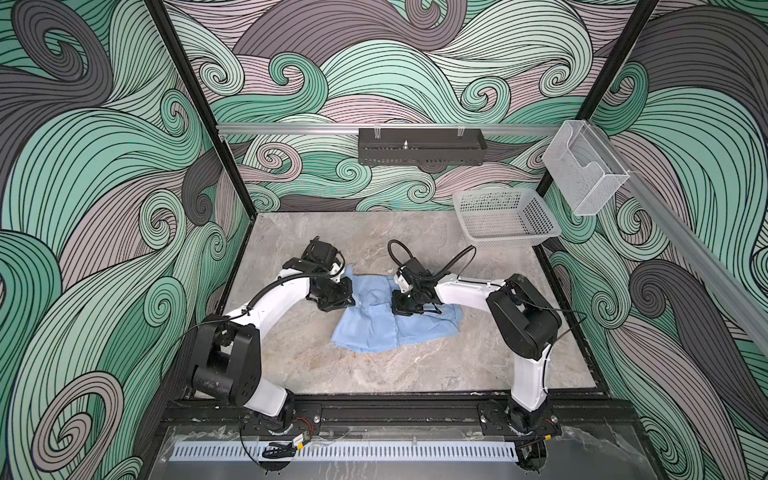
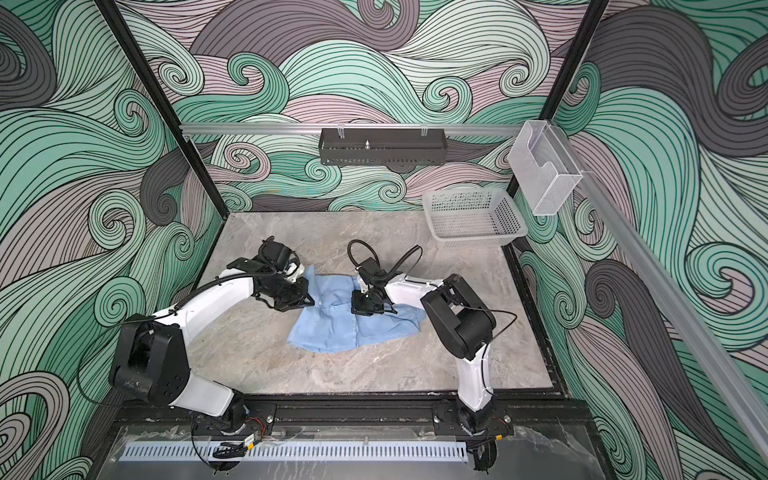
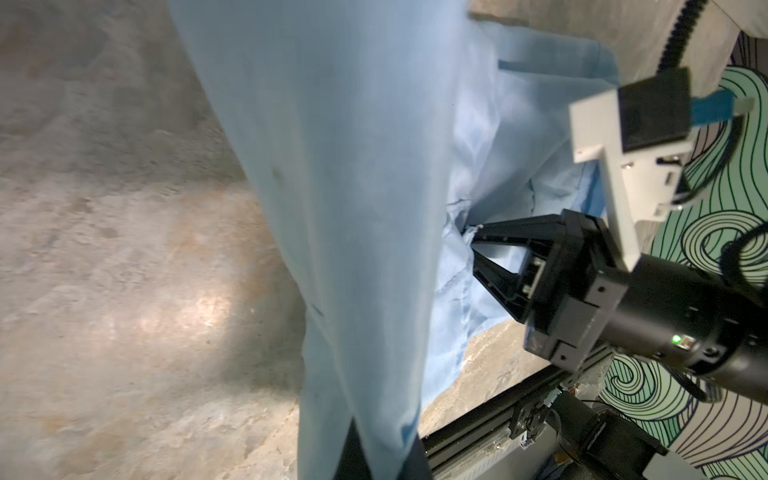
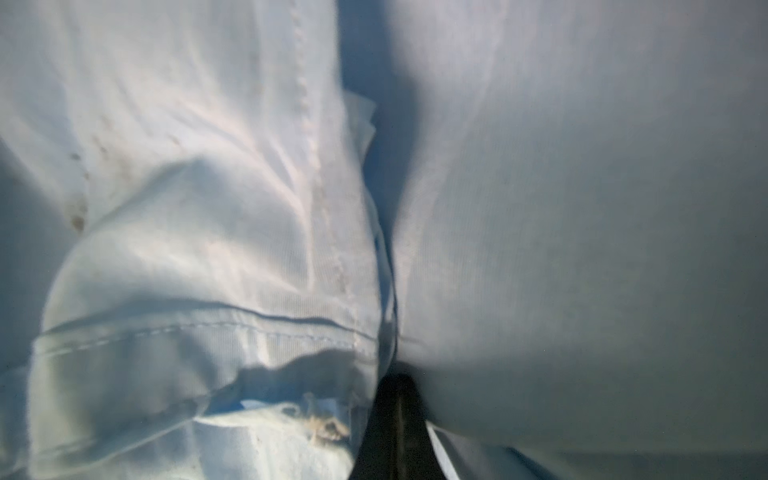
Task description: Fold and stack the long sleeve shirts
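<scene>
While the blue shirt (image 1: 374, 328) lies crumpled on the tabletop (image 1: 415, 365), stretched long from side to side, the left pincer (image 1: 347, 300) pinches its left edge. The right pincer (image 3: 473, 241) pinches its middle.

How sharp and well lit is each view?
Both top views: sharp, evenly lit; left wrist view: the light blue woven shirt hangs blurred near the lens, glare on the grey marble tabletop; right wrist view: that shirt fills the frame, mostly soft.

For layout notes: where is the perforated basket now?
In both top views the basket sits at the far right corner of the table, apart from the shirt.
</scene>
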`<state>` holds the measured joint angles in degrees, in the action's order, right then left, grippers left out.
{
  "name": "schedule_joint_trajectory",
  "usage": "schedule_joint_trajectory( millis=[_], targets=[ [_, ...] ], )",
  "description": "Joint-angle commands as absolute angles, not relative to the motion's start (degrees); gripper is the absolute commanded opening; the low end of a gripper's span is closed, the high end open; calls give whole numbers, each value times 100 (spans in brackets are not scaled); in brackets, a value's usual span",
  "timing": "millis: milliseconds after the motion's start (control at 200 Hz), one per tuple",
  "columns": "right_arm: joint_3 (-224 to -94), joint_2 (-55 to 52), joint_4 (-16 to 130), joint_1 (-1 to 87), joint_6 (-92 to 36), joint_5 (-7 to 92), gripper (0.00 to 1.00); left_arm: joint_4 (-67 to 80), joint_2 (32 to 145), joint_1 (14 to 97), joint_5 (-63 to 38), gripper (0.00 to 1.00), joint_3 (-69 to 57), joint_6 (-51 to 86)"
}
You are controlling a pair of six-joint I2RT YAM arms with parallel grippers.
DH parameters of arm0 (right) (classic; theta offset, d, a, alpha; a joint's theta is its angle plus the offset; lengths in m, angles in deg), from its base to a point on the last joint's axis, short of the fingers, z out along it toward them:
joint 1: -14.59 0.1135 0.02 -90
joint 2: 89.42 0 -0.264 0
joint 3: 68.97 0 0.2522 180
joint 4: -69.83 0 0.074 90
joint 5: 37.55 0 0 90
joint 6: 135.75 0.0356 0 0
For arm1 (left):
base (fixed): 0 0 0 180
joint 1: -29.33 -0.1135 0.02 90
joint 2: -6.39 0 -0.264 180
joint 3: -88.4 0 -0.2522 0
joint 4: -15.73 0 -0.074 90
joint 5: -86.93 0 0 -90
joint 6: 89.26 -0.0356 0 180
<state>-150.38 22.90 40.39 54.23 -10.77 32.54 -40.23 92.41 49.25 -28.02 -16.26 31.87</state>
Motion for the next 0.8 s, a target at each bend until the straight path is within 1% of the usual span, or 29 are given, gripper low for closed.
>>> schedule_joint_trajectory(
  millis=[0, 210, 480, 590, 701, 751, 796],
  targets=[
    [-14955, 2633, 3631, 5469, -1090, 3588, 0, -3761, 9431, 5249, -2970, 0, -1362, 3657],
    [-14926, 2678, 3748, 5494, -1025, 3491, 0, -2526, 10003, 5763, -3264, 0, -1245, 4410],
    [-14792, 2553, 3986, 5495, -897, 3362, 0, -1446, 10881, 5860, -3539, 0, -1209, 4877],
    [-14580, 2179, 4148, 5465, -841, 3493, 0, -1391, 11053, 5784, -3460, 0, -1338, 4838],
    [-14392, 1562, 4233, 5345, -914, 3680, 0, -1452, 11190, 5626, -3417, 0, -1499, 4695],
    [-14414, 1320, 4119, 5287, -1002, 3775, 10, -1520, 11340, 5596, -3421, 0, -1508, 4618],
    [-14460, 1150, 3944, 5216, -1103, 3846, 15, -1528, 11465, 5587, -3407, 0, -1529, 4579]
  ],
)
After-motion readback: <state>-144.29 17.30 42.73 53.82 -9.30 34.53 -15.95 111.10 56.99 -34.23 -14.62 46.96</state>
